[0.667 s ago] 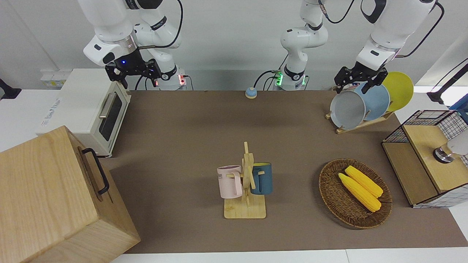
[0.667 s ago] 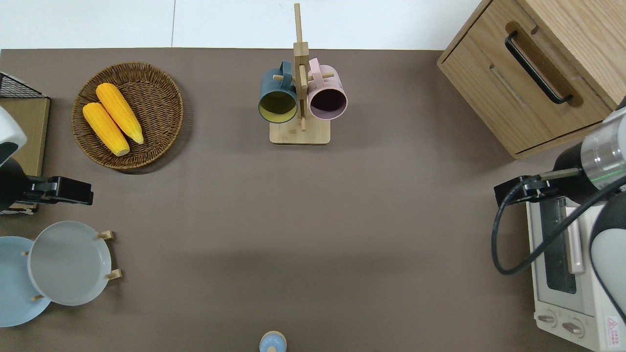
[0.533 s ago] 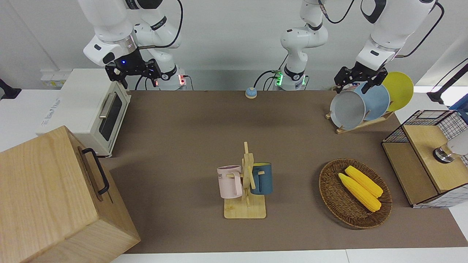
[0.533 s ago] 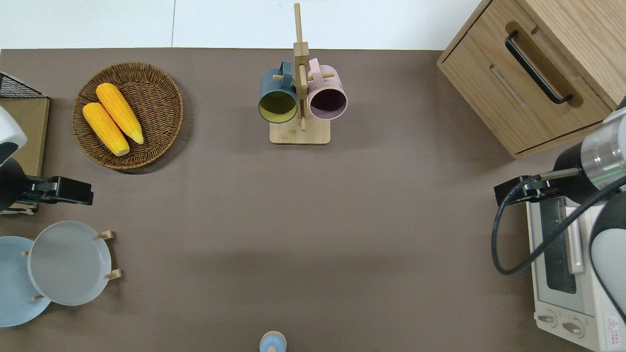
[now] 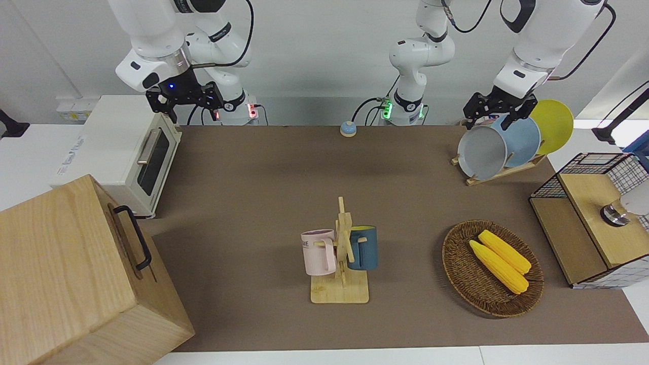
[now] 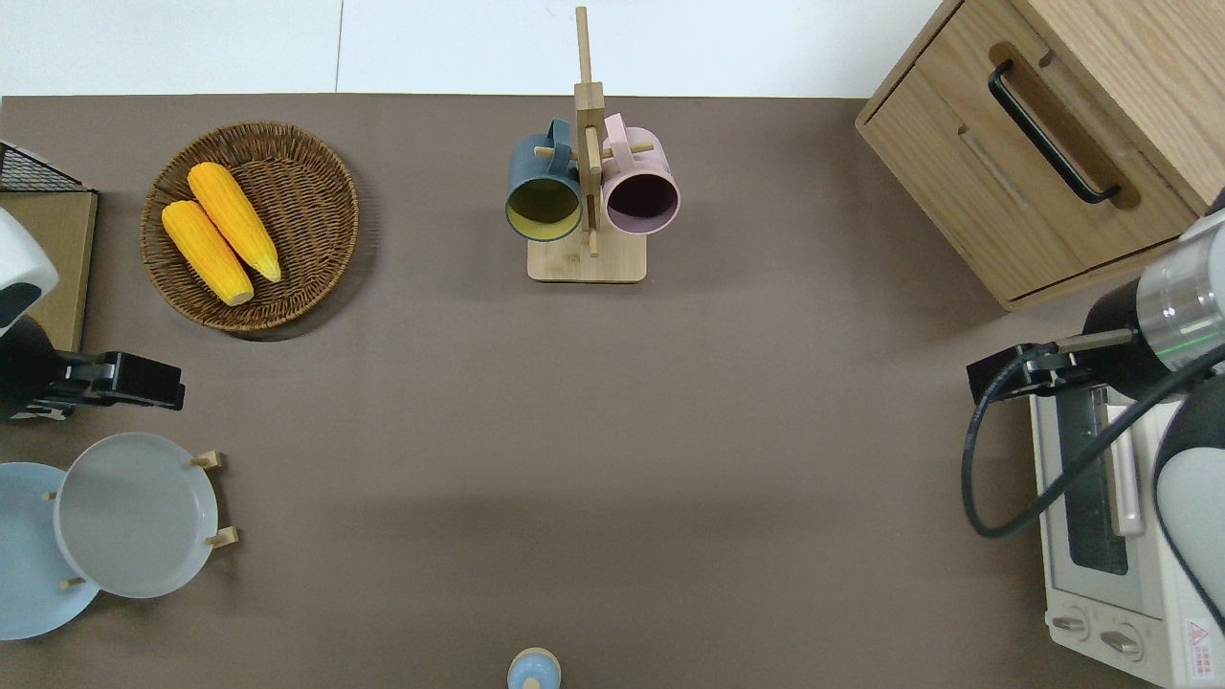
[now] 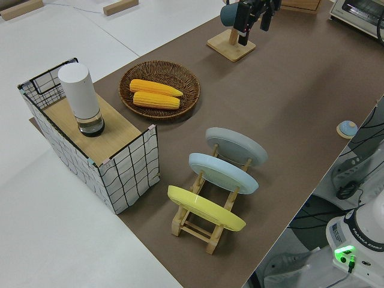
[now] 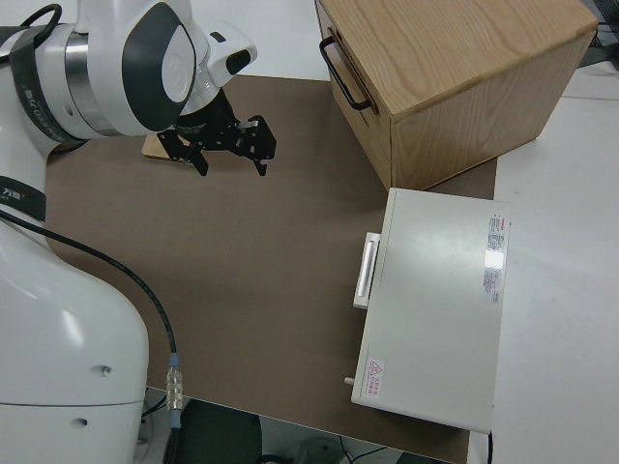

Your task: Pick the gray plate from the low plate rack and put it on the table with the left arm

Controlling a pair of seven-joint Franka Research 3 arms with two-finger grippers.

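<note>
front: faces robots across table [image 5: 263,177]; overhead: straight down; sides: raised, diagonal; all share tabletop

Three plates [image 7: 223,172] – two mugs [image 5: 339,249], two corn cobs [image 5: 499,260] – one rack [image 7: 207,220], one basket [image 5: 464,284], one toaster oven [image 5: 119,152].

The robot base [image 7: 359,239] near the plate rack carries the words "FRANKA EMIKA". The pink mug [image 5: 318,252] on the mug stand shows the letters "ME". Other labels are unreadable.

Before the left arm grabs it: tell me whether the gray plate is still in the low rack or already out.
In. The gray plate leans on the low plate rack pegs, beside the light blue plate.
</note>
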